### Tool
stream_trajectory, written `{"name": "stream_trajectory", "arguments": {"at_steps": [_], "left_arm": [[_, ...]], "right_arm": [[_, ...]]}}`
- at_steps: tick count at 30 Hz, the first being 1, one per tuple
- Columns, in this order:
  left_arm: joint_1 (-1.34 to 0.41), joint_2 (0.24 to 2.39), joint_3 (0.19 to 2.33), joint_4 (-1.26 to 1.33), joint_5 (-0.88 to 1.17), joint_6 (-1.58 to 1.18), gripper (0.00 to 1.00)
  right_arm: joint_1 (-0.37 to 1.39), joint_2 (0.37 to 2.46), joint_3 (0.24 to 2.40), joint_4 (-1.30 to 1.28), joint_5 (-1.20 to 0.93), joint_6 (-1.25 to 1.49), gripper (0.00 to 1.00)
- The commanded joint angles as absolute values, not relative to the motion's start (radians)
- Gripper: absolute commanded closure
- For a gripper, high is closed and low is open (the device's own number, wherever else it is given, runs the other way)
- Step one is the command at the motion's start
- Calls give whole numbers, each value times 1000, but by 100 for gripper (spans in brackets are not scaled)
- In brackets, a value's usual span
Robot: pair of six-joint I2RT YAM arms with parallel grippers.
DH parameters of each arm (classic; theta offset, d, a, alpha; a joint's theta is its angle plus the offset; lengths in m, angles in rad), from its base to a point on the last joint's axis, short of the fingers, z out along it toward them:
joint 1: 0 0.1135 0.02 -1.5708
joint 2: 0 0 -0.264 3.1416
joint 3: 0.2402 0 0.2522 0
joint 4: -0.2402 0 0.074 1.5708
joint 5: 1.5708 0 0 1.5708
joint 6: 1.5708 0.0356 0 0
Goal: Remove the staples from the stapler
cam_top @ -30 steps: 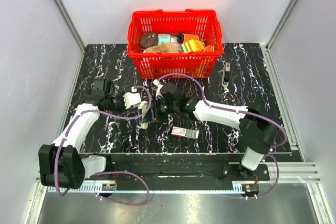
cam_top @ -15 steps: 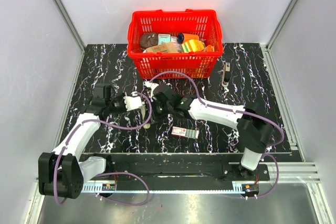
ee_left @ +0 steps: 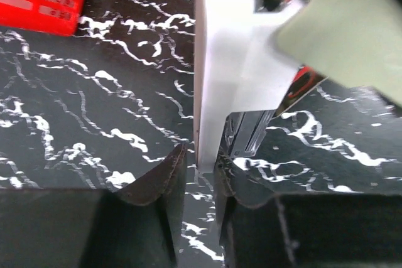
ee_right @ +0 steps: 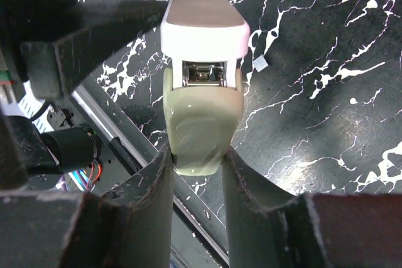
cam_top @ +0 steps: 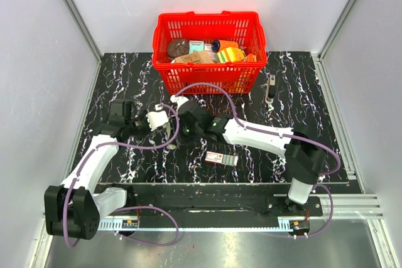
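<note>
Before the basket (cam_top: pixel 207 76), I see the stapler (ee_right: pixel 202 29) held aloft. Left gripper (ee_left: pixel 198 166) pinches its white end, right gripper (ee_right: pixel 196 160) its green end.

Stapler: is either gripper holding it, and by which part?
Both. The left gripper pinches the white end of the stapler; the right gripper clamps its grey-green end.

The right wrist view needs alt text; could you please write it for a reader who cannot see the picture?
The right gripper is shut on the beige end of a small stapler, whose white top points away, with metal showing between the two parts. Below lies a black table with white veins.
</note>
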State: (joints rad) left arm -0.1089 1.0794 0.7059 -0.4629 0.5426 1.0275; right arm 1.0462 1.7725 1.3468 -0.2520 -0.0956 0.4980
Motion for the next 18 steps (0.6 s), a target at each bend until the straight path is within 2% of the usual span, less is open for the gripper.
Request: {"name": "stream_trajectory", "arguments": {"at_steps": [1, 4, 7, 15, 16, 18], "left_arm": [[-115, 1022, 761, -581, 688, 898, 69], [-117, 1014, 793, -710, 800, 874, 52], [-117, 1051, 857, -881, 944, 888, 41], [-52, 1189, 1072, -1201, 1190, 946, 37], [-37, 1204, 1100, -1248, 1210, 987, 24], [0, 1236, 1147, -1304, 1224, 996, 16]], "right_arm": [[1075, 1761, 1419, -250, -17, 552, 100], [1075, 1779, 1449, -253, -14, 569, 100], [1072, 1808, 1492, -294, -5, 574, 100], [1058, 1833, 1542, -411, 43, 572, 100], [1057, 1830, 1542, -428, 49, 569, 100], [1055, 1829, 1543, -475, 60, 565, 100]]}}
